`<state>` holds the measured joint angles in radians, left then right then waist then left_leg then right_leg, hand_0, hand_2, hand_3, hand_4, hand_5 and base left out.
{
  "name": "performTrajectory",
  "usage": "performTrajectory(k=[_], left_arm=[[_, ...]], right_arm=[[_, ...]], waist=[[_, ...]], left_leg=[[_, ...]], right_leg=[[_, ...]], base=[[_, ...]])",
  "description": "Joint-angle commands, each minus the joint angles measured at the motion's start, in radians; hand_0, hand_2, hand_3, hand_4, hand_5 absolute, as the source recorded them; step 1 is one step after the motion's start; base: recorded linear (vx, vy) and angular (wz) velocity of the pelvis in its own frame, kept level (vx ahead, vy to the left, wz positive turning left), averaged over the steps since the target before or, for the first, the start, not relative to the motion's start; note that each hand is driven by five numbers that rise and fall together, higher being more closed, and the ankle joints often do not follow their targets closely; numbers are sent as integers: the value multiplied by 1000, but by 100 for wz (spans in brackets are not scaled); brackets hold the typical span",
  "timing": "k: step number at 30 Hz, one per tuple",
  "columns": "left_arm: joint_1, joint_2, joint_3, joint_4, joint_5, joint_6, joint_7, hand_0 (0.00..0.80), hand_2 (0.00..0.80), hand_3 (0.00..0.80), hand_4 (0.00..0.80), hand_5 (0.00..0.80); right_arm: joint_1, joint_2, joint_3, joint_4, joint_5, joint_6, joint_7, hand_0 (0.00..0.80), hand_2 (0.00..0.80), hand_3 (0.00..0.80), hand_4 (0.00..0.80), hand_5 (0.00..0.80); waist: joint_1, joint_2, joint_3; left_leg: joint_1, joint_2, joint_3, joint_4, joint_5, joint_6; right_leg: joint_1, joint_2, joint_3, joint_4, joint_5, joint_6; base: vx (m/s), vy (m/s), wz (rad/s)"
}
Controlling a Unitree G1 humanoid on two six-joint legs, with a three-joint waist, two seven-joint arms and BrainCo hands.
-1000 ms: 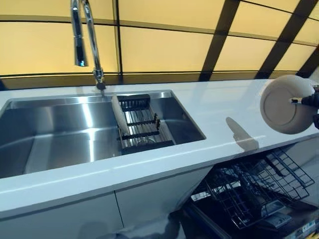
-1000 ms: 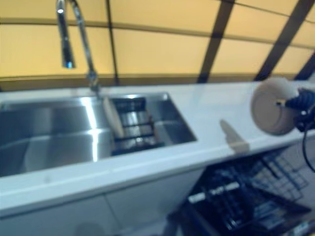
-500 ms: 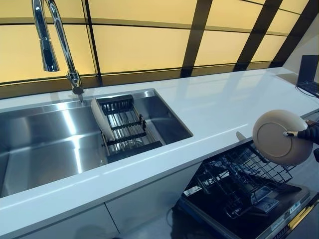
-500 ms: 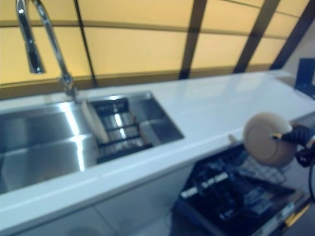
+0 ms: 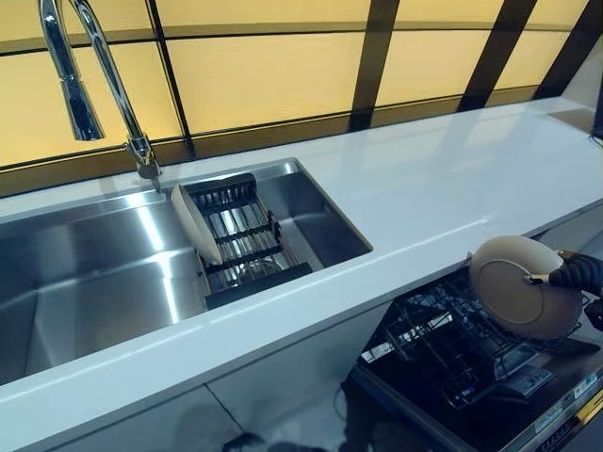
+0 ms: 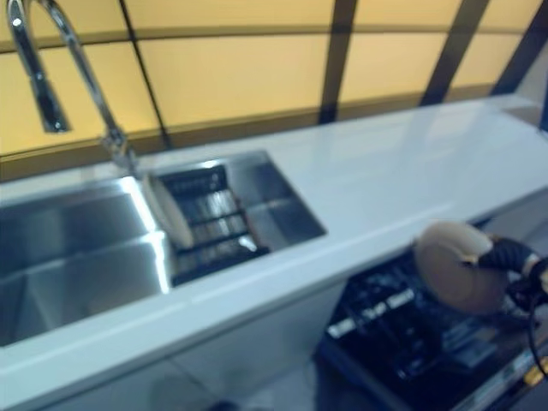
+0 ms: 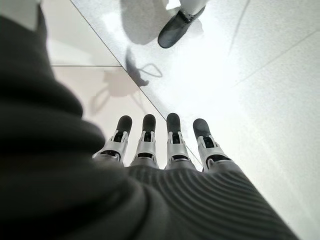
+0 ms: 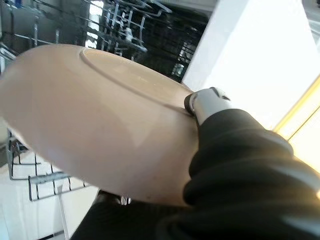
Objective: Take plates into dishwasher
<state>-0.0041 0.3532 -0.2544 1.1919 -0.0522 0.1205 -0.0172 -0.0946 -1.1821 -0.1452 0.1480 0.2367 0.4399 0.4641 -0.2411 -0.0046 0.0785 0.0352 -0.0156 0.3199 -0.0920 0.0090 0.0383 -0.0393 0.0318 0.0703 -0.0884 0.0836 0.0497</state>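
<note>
Since half a second ago the plate [image 5: 521, 298] has come down from beside the counter edge to just above the dishwasher rack [image 5: 450, 346], and the whole view has swung a little as well. The right hand [image 5: 575, 274] grips the plate at its rim, thumb pressed on the underside near the raised foot ring, so the plate is held nearly on edge, its round underside facing the camera and tilted slightly upward, its rim toward the rack below. In the right wrist view the plate [image 8: 95, 120] is smooth, beige and glazed, with black wire tines of the rack [image 8: 125, 25] showing past it. The rack is pulled out over the open dishwasher door [image 5: 528, 414], below the front lip of the glossy white counter [image 5: 443, 188], which lies close behind the plate. Well to the left, a second pale plate [image 5: 193, 224] stands on edge in a black slatted drainer [image 5: 243, 243] inside the stainless steel sink [image 5: 85, 273], under a curved chrome tap [image 5: 89, 75]. The left hand [image 7: 165, 150] hangs over the pale floor with fingers straight and relaxed, holding nothing.
</note>
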Motion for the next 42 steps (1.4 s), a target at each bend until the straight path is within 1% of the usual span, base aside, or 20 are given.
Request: performTrajectory(k=[1,4,9,18,22,31,37,42], left_arm=[[-28,29,-8,8,37,-10,-9,0,0,0,0,0],[-36,22,-13,-3,34,-13,-5,0,0,0,0,0],[-58,7,-15,-3,15,-15,-3,0,0,0,0,0],[-77,-17,-20,-10,-18,-17,0,0,0,0,0,0],[-78,-32,-23,-13,-27,-21,2,0,0,0,0,0],[-85,-47,-23,-27,-52,-26,9,0,0,0,0,0],[-88,-59,-31,-36,-51,-20,11,0,0,0,0,0],[-86,-65,-35,-37,-48,-27,12,0,0,0,0,0]], right_arm=[[-117,31,-12,-10,-49,-15,-11,800,800,800,800,800],[-114,51,-9,-18,-80,-16,1,800,800,800,800,800],[-123,95,30,-42,-108,-6,1,800,800,800,800,800],[-115,149,57,-70,-150,10,0,800,800,800,800,800],[-108,190,68,-81,-174,7,-1,800,800,800,800,800],[-95,236,110,-90,-276,-12,14,800,800,800,800,800],[-126,275,163,-29,-335,-23,4,800,800,800,800,800],[-135,290,189,16,-344,-35,-13,800,800,800,800,800]], waist=[[0,9,21],[-11,25,44],[-28,58,74],[-51,103,110],[-58,120,124],[-58,145,144],[-46,154,148],[-39,159,150]], left_leg=[[25,5,-53,5,-84,3],[18,8,-52,5,-82,-2],[13,11,-42,5,-74,-12],[8,11,-25,5,-66,-24],[8,10,-20,5,-66,-28],[6,8,-15,5,-63,-32],[6,8,-21,5,-61,-35],[7,9,-25,5,-59,-37]], right_leg=[[-30,10,-12,66,-51,21],[-38,8,-14,68,-55,19],[-50,5,-17,75,-63,14],[-63,-6,-22,84,-74,9],[-63,-11,-21,81,-76,8],[-69,-18,-27,86,-80,8],[-64,-23,-36,84,-84,6],[-60,-26,-40,84,-86,5]], base=[[-44,-75,5],[-59,-59,4],[-17,-13,-1],[0,0,0],[0,0,0],[0,0,0],[0,0,0],[2,0,1]])
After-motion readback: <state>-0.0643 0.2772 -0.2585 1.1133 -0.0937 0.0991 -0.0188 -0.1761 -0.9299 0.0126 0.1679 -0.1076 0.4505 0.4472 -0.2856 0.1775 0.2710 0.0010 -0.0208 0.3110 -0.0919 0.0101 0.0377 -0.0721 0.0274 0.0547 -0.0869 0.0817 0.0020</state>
